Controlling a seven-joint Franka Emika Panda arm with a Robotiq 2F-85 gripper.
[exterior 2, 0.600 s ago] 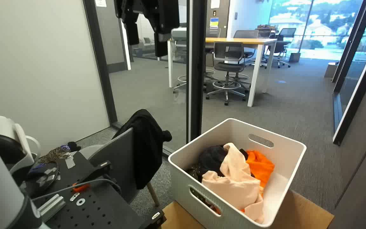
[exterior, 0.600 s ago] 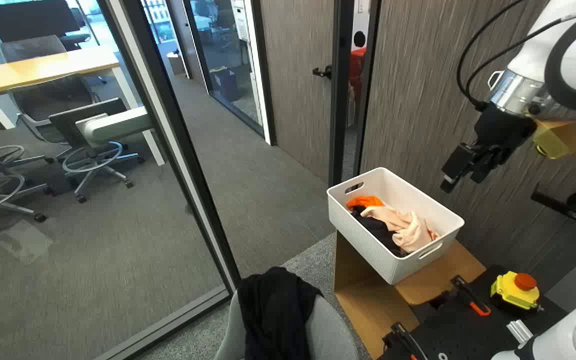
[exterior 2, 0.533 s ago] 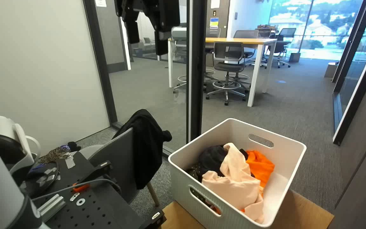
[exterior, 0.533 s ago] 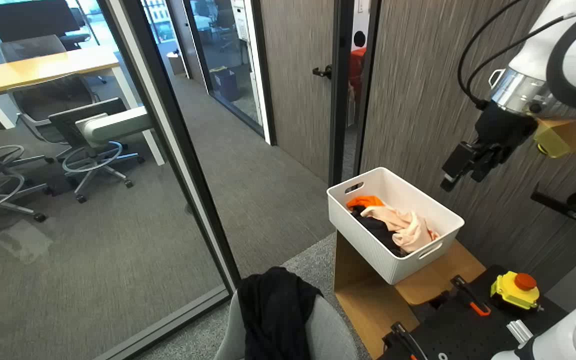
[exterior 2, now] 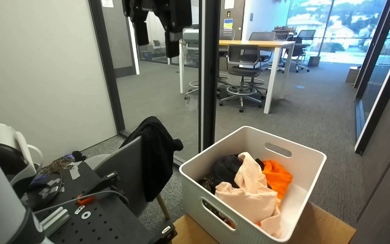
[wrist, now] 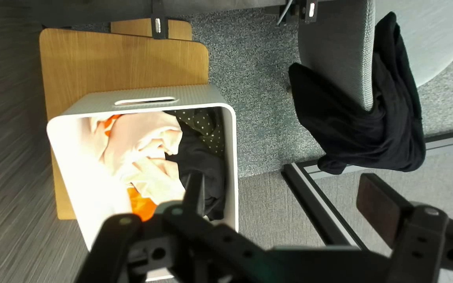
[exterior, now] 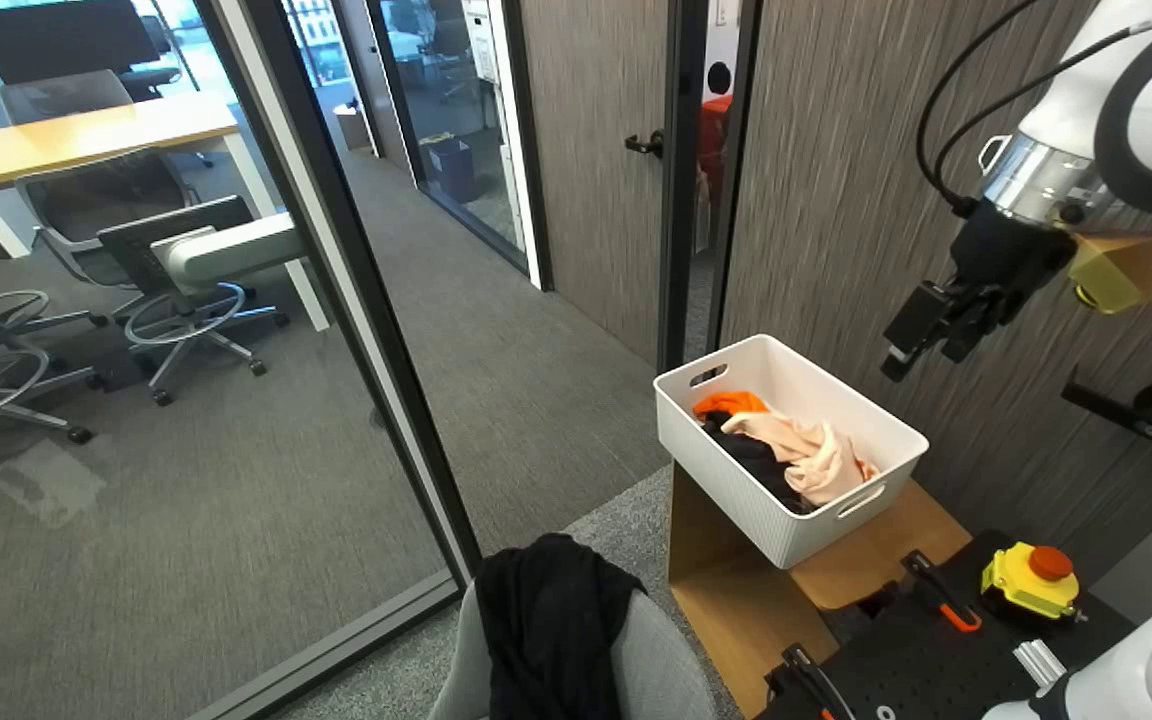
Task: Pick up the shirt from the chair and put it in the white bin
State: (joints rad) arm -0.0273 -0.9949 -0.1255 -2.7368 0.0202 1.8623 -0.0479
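A black shirt point(exterior: 556, 630) hangs over the backrest of the grey chair point(exterior: 664, 665). The shirt point(exterior 2: 156, 162) and chair point(exterior 2: 127, 173) also show in an exterior view, and the wrist view shows the shirt point(wrist: 368, 133) at right. The white bin point(exterior: 721, 490) holds peach, orange, black and dotted dark cloths. Its rim shows in the wrist view point(wrist: 232, 165) at left. My gripper point(exterior: 926, 362) is open and empty, high above the bin's level and apart from the shirt. Its fingers stand wide apart in the wrist view point(wrist: 283, 192); they also show in an exterior view point(exterior 2: 157, 51).
The bin stands on a wooden stand point(exterior: 871, 560) beside a black perforated table point(exterior 2: 103, 220). A yellow box with a red button point(exterior: 1031, 580) and clamps sit on that table. A dark glass-wall post point(exterior 2: 210, 84) rises behind the chair and bin. A wood-grain wall is behind the gripper.
My gripper has held its height and stays open. The shirt, chair and bin have not moved.
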